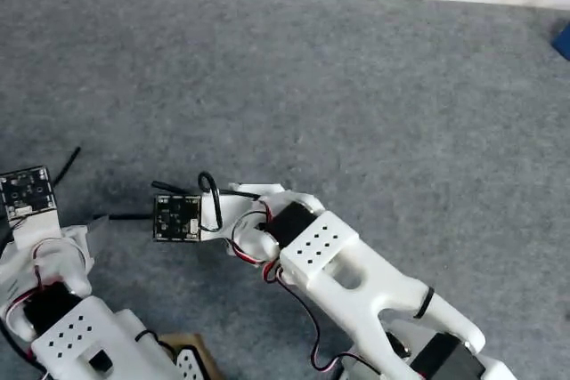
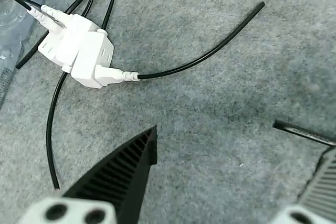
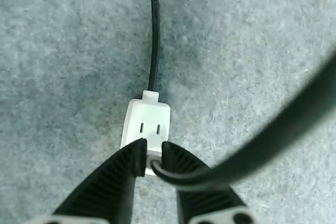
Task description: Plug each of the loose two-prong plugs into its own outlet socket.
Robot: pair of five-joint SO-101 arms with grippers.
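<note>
Your left tool (image 2: 241, 142) hangs with its fingers spread wide; your right tool (image 3: 152, 148) looks pinched almost together, wrist angled downward.

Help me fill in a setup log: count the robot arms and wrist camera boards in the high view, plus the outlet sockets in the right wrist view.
Robot arms: 2
Wrist camera boards: 2
Outlet socket: 1
Total: 5
</note>
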